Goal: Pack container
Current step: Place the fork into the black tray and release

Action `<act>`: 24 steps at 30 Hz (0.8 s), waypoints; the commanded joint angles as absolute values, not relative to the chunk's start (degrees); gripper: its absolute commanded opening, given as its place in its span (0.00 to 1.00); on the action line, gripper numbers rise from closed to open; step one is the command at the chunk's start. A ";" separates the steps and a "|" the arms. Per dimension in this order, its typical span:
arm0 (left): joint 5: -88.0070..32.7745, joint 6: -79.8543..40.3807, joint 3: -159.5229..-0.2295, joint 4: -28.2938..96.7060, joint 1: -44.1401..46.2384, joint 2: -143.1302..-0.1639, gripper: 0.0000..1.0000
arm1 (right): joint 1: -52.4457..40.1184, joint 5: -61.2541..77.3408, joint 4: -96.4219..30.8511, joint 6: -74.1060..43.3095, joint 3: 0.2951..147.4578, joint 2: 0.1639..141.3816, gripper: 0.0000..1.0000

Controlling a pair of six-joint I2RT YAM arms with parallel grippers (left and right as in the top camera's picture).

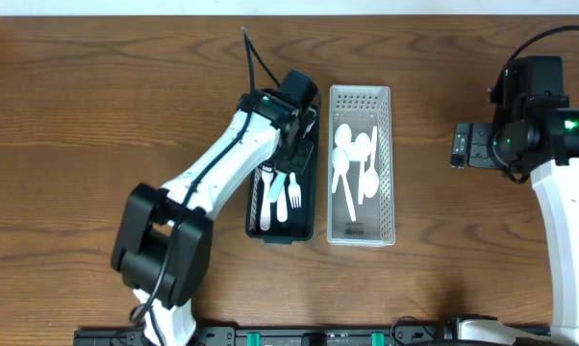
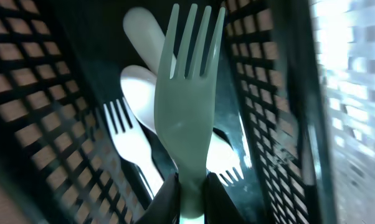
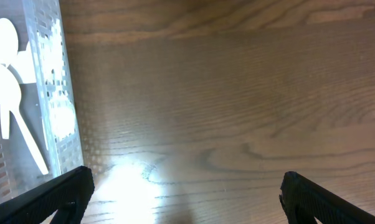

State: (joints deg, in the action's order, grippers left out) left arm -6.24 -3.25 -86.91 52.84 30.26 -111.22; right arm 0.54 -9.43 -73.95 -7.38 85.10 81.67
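Note:
My left gripper [image 2: 190,199] is shut on the handle of a pale green plastic fork [image 2: 187,93] and holds it inside the black mesh basket [image 1: 307,226], tines pointing down the basket. White forks [image 2: 134,146] and a white spoon [image 2: 144,34] lie on the basket floor below it. In the overhead view the left gripper [image 1: 291,123] is over the basket's far end and forks [image 1: 280,197] lie near the middle. The white mesh basket [image 1: 386,163] to the right holds several white spoons [image 1: 352,159]. My right gripper [image 3: 184,199] is open and empty above bare table, right of the white basket [image 3: 50,93].
The two baskets stand side by side at the table's middle. The right arm [image 1: 530,135] hovers near the right edge. Wood table [image 1: 78,115] lies around the baskets on the left, right and front.

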 commanded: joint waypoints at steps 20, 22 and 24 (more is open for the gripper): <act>3.40 -3.97 -89.27 58.70 17.30 -95.46 0.90 | 0.69 -6.31 -74.11 -7.64 84.95 84.23 0.64; 0.38 -3.97 -88.82 58.94 13.50 -95.92 0.89 | 0.67 -5.32 -74.04 -7.64 84.95 85.60 0.45; -2.79 -3.97 -88.03 58.87 10.20 -96.92 0.88 | 0.67 -5.08 -74.06 -7.62 84.95 87.26 0.28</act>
